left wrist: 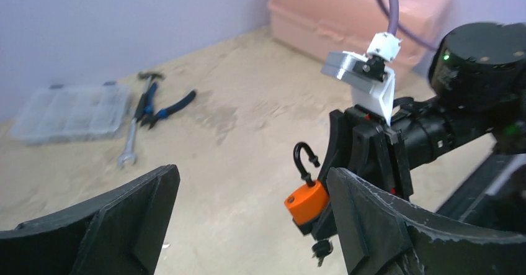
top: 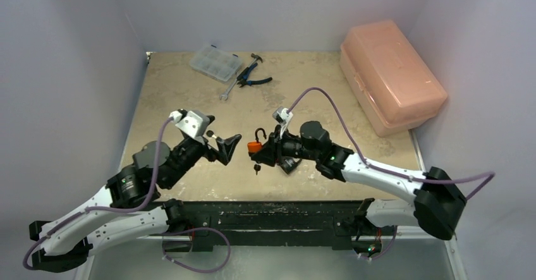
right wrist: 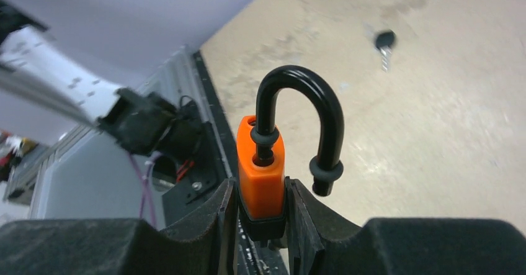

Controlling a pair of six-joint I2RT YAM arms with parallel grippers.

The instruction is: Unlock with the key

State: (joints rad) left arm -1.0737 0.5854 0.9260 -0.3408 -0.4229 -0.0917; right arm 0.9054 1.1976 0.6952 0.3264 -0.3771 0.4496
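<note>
An orange padlock (right wrist: pixel 262 163) with a black base is clamped upright between my right gripper's (right wrist: pixel 262 191) fingers. Its black shackle (right wrist: pixel 310 95) is raised, with the free end out of the body. In the top view the padlock (top: pixel 255 147) is held well above the table, and a black-headed key (top: pixel 256 166) hangs from its underside. That key also shows in the left wrist view (left wrist: pixel 321 249), under the padlock (left wrist: pixel 306 202). My left gripper (left wrist: pixel 251 185) is open and empty, just left of the padlock and facing it, also in the top view (top: pixel 229 148).
A second small key (right wrist: pixel 384 41) lies on the table beyond the padlock. At the back are a clear organiser box (top: pixel 215 62), pliers (top: pixel 253 78) and a wrench (top: pixel 227 90). A large pink case (top: pixel 390 74) stands at the back right.
</note>
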